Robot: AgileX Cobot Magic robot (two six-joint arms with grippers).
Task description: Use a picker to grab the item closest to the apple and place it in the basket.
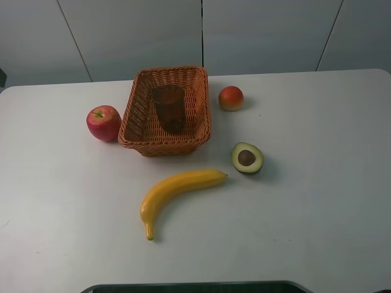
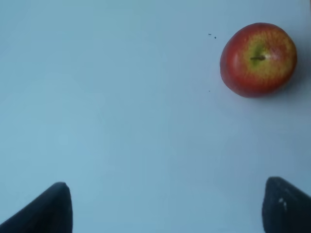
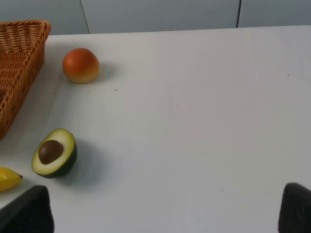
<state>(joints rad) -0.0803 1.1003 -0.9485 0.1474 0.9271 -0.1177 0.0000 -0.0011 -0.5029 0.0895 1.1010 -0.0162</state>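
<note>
My L gripper [image 2: 165, 213] spread wide, empty, pointing down at table [image 2: 121, 97], apple [image 2: 258, 59] in view | my R gripper [image 3: 160, 213] spread, empty, angled fwd, avocado [image 3: 54, 153] in view

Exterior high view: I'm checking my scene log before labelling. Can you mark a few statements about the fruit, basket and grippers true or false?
1. The apple sits by the left side of the basket. True.
2. The banana lies in the basket. False: it lies on the table, in front of the basket.
3. The avocado half faces pit-up. True.
4. The left gripper holds the apple. False: it is open and empty, apart from the apple.
</note>
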